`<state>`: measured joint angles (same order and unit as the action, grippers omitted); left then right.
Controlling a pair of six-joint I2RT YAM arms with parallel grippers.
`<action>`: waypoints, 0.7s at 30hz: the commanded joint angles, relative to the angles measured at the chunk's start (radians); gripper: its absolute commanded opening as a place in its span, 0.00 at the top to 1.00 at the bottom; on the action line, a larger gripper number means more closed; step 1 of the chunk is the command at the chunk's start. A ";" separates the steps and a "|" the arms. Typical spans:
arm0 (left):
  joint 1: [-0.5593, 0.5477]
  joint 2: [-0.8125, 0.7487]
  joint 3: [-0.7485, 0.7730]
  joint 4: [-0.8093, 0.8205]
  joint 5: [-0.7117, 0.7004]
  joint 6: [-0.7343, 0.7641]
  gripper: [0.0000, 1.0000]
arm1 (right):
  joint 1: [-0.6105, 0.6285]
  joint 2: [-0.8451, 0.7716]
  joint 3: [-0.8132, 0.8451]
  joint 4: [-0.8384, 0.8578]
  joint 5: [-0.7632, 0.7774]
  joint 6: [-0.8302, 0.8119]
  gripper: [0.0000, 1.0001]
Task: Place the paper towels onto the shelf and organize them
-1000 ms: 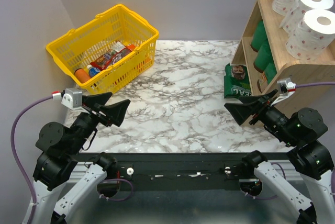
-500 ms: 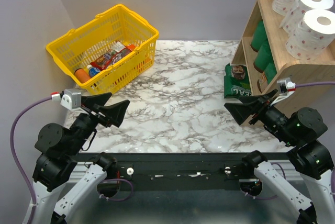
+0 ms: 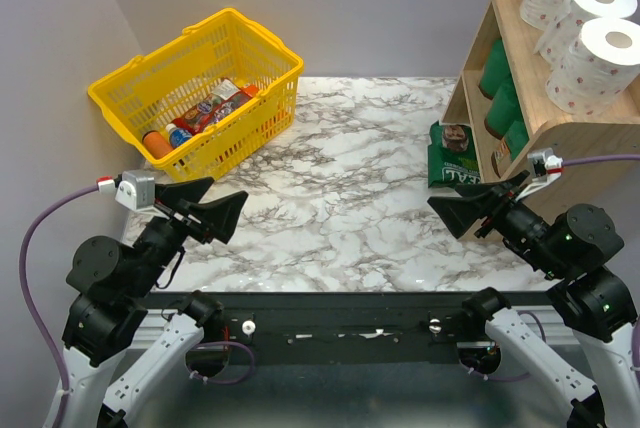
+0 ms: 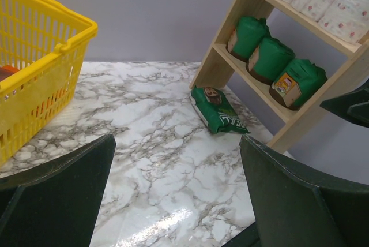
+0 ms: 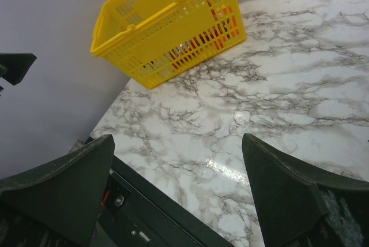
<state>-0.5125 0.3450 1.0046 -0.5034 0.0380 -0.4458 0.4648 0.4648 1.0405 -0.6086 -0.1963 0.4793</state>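
Hovering above the near edge of the marble table (image 3: 350, 178), the left gripper (image 3: 230, 188) and right gripper (image 3: 445, 194) both show their fingers spread wide with nothing between them, a pose unchanged over the past second: neither arm has shifted, and nothing on the table has moved. The three white paper towel rolls (image 3: 590, 8) lie side by side in a row on the top tier of the wooden shelf (image 3: 560, 138) at the far right. The green bags (image 4: 271, 56) sit lined up on the tier below, their dark ends facing down. No roll can be seen on the marble, and each wrist camera looks out past its own open jaws at the tabletop. A green packet (image 4: 216, 110) lies flat on the table just beside the foot of the shelf. The yellow basket (image 3: 160, 58) at the far left holds assorted packaged goods, among which no roll can be made out. With every visible roll already shelved and both arms motionless and well apart from the shelf, the stillness reads as the end of the job rather than a pause within it. Only tidying the rows would seem to remain, if anything.
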 commanded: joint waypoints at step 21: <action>-0.001 0.029 0.045 0.020 0.036 0.013 0.01 | 0.002 0.043 0.113 0.027 -0.054 -0.016 0.00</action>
<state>-0.5125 0.3470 1.0004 -0.5037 0.0387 -0.4496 0.4648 0.4870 1.0649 -0.6319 -0.1986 0.4789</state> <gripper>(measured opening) 0.988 0.998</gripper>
